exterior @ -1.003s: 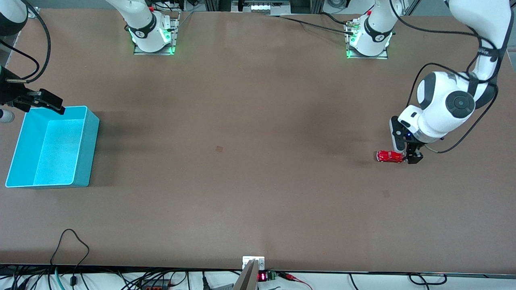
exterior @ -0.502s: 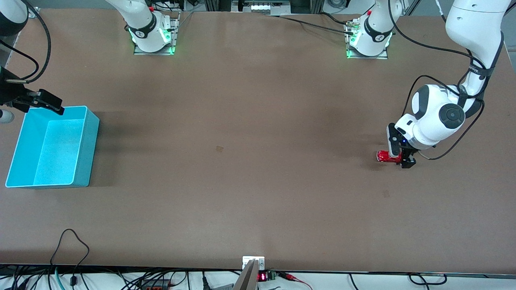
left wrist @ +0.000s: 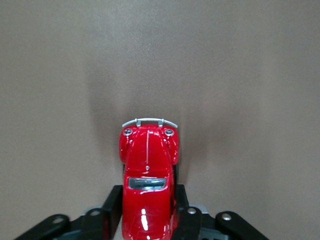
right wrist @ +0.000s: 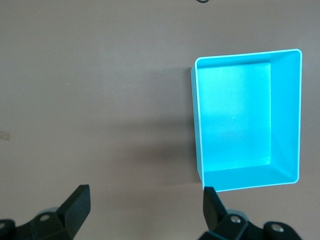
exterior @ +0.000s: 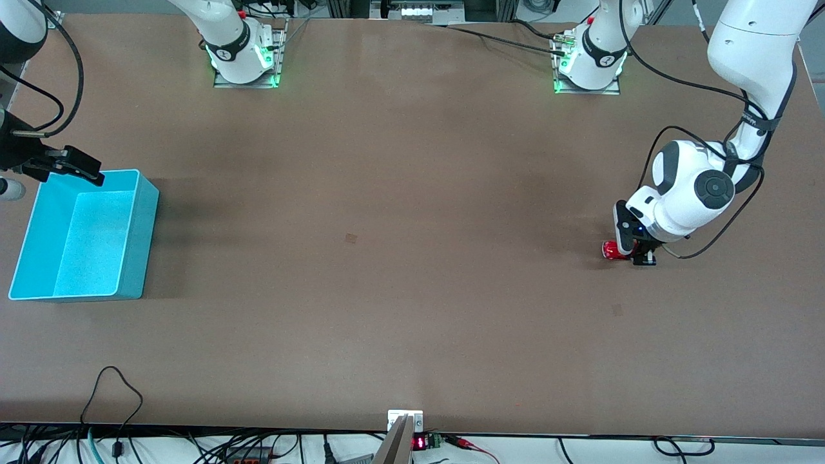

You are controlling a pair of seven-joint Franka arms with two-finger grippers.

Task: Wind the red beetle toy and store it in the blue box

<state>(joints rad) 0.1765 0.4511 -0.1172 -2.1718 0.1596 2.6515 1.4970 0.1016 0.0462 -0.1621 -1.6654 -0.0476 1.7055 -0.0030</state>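
The red beetle toy [exterior: 609, 250] sits on the brown table near the left arm's end. My left gripper [exterior: 635, 256] is down over it, and only one end of the toy shows past it. In the left wrist view the toy [left wrist: 148, 160] lies between the two black fingers [left wrist: 114, 205], which close in on its sides. My left gripper [left wrist: 148, 195] is closing on it. The blue box [exterior: 143, 238] stands empty at the right arm's end. My right gripper [exterior: 82, 166] hangs open and empty over the box's farther corner. In the right wrist view [right wrist: 145, 195] the box [right wrist: 285, 115] shows.
The two arm bases [exterior: 243, 58] [exterior: 590, 61] stand along the table's farther edge. Cables [exterior: 116, 386] lie at the table's nearer edge. A small dark mark [exterior: 350, 238] is on the tabletop near the middle.
My left gripper has slid along the toy toward the right arm's end and now covers most of it. The toy has stayed put. The right arm has hardly moved.
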